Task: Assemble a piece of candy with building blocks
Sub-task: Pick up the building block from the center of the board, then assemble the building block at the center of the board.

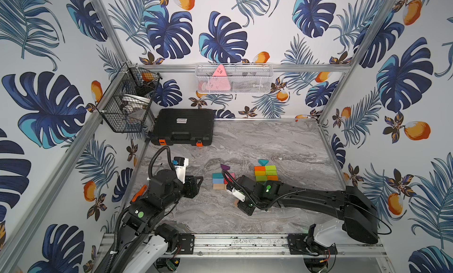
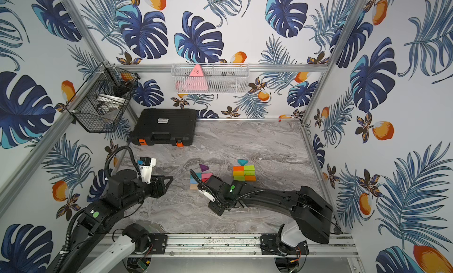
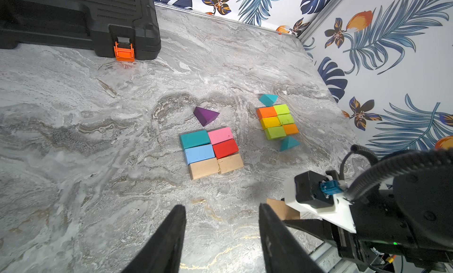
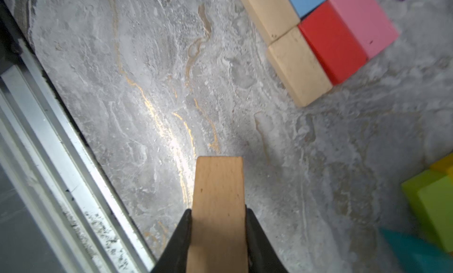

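Building blocks (image 3: 198, 153) lie on the marble table (image 3: 73, 112) in two clusters. One is a rectangle (image 3: 221, 148) of teal, pink, blue, red and two plain wood pieces, with a purple triangle (image 3: 206, 115) just beside it. The other is a candy shape (image 3: 278, 122) of orange, green and yellow pieces with a teal triangle at each end. My right pincer (image 4: 218, 211) is clamped on a plain wood block (image 4: 219, 186) near the front rail (image 4: 49, 137), apart from both clusters. My left pincer (image 3: 221, 206) hangs with its jaws spread, nothing between them.

Nothing here can actually be read. The black case (image 1: 182, 130) by the back wall carries a small white label (image 1: 181, 120), but its print is too blurred to make out.
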Controlling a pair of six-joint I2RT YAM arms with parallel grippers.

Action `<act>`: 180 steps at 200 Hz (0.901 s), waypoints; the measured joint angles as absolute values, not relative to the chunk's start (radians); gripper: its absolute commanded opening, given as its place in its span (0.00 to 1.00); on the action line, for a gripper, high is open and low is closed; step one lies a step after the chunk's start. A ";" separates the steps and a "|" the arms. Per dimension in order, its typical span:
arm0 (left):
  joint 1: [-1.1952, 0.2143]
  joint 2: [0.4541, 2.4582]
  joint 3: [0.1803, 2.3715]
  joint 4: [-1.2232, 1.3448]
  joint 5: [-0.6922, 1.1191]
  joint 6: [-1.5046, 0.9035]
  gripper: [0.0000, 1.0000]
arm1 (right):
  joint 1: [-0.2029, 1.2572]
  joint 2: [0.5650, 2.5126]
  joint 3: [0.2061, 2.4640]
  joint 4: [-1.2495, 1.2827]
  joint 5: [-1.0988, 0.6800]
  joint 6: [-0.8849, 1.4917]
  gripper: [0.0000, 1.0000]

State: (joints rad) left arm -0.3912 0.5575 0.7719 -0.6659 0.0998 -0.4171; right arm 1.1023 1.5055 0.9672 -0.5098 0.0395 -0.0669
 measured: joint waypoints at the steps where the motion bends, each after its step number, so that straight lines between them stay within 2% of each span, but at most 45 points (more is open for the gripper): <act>1: -0.391 0.557 0.772 -0.666 0.099 -0.417 0.53 | 1.101 1.506 0.967 -0.508 0.039 -0.072 0.19; 65: -0.391 0.549 0.772 -0.666 0.081 -0.417 0.53 | 1.077 1.552 0.904 -0.228 -0.013 -0.433 0.19; 180: -0.391 0.560 0.772 -0.666 0.081 -0.417 0.53 | 1.103 1.651 0.711 0.263 0.050 -0.701 0.25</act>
